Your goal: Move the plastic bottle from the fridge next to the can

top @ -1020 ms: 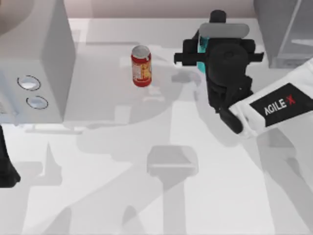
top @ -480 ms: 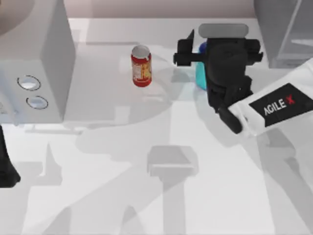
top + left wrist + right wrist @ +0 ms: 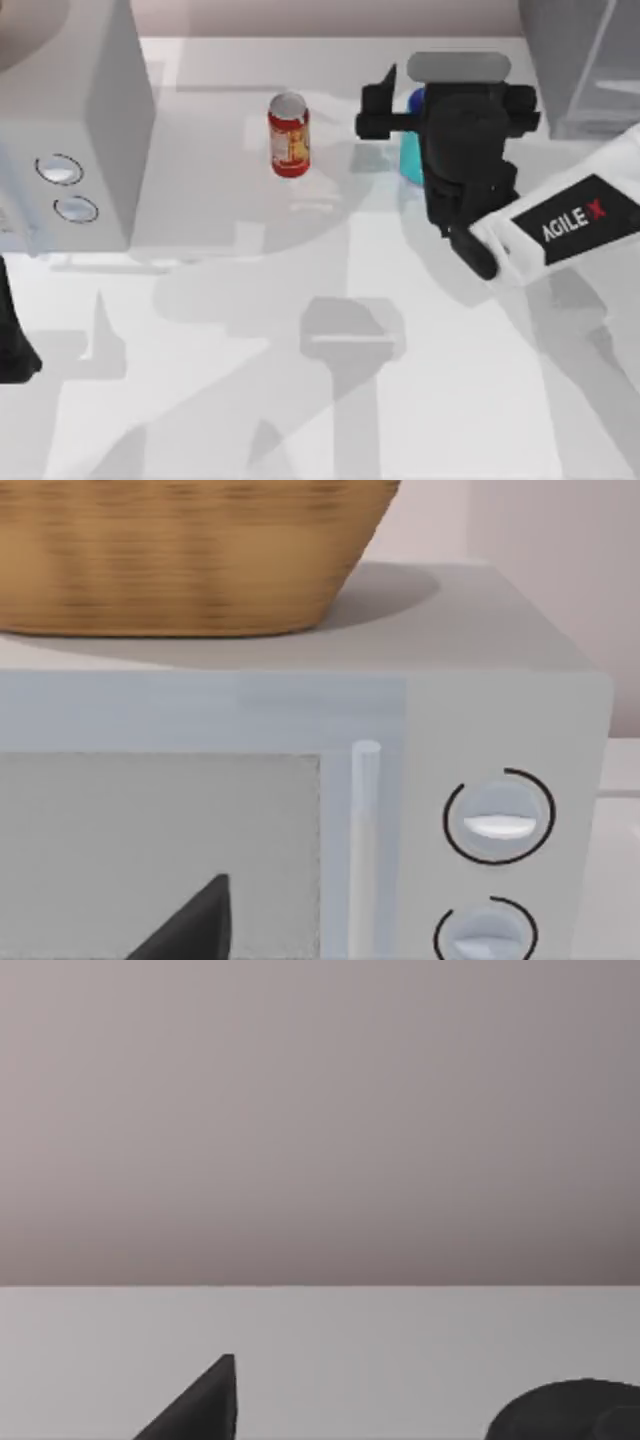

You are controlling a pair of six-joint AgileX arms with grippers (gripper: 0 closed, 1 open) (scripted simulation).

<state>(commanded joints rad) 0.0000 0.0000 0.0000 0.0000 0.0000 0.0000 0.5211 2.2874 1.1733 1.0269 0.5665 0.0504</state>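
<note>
Right of the can (image 3: 288, 135) on our white table (image 3: 330, 400), our right gripper (image 3: 425, 130) covers the plastic bottle (image 3: 410, 160), finger state indiscernible, fridge (image 3: 580, 60) beyond.

So over that second the right gripper (image 3: 395, 95) lifted a bit off the squat cyan-turquoise plastic bottle with the blue shoulder (image 3: 410, 160), which now sat lower on the bench, and the white forearm drifted slightly toward the front edge.
</note>
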